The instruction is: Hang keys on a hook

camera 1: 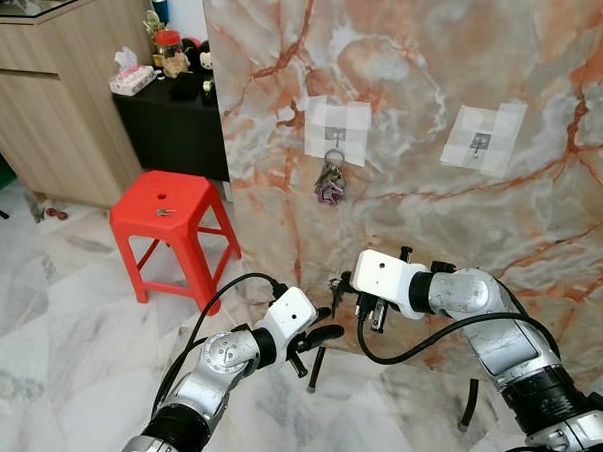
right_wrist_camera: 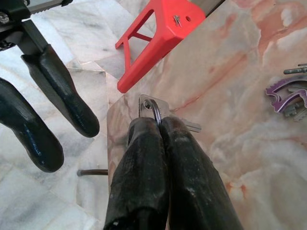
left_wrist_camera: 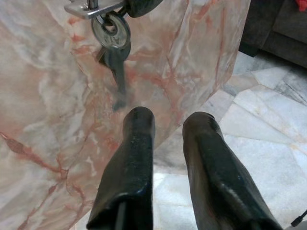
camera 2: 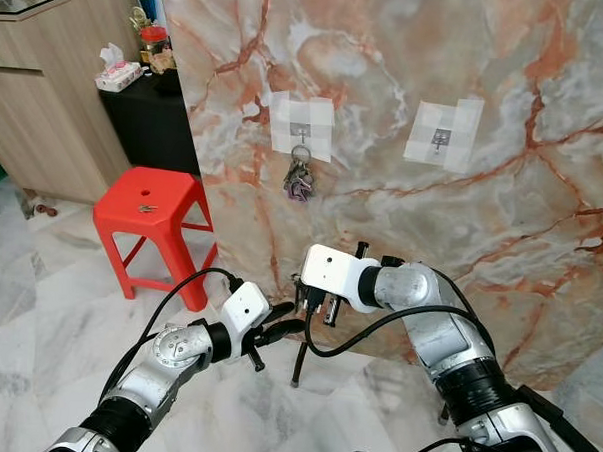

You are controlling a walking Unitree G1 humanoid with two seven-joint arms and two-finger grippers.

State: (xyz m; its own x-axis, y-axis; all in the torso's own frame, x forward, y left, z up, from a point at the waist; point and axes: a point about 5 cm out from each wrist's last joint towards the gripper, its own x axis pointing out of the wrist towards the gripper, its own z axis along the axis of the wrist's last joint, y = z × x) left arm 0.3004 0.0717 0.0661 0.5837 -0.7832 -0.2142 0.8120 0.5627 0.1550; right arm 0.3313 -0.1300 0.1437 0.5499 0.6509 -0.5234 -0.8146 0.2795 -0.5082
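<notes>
**Desk editor:** What does the right gripper [right_wrist_camera: 160,125] have?

**Photographer:** A small set of keys [right_wrist_camera: 154,109]. The two black fingers [right_wrist_camera: 184,163] are pressed together on its ring, so the silver key heads stick out just past the fingertips. In the head views the arm reaches across in front of the marble panel [camera 1: 437,112], low down, with the keys dangling under the gripper.

**Desk editor:** And the left gripper [camera 1: 322,335]?

**Photographer:** Its fingers [left_wrist_camera: 136,143] are spread and hold nothing. It sits just below and to the robot's left of the right one, close but apart. From its wrist camera the pinched keys hang directly beyond its fingertips, against the marble.

**Desk editor:** Where are the hooks?

**Photographer:** Two, each on a pale square taped to the panel, both well above the fingers. The left hook [camera 1: 335,133] carries another bunch of keys [camera 1: 329,184] with a purple fob. The right hook [camera 1: 479,143] is bare, up and to the right of the right gripper.

**Desk editor:** Anything else in frame?

**Photographer:** A red plastic stool [camera 1: 171,225] stands on the marble floor [camera 1: 57,315] to the left of the panel, well away from both grippers, with a small metal item on its seat, too small to identify. Behind it are a wooden cabinet [camera 1: 57,95] and a low black desk [camera 1: 171,115] crowded with small objects.
</notes>
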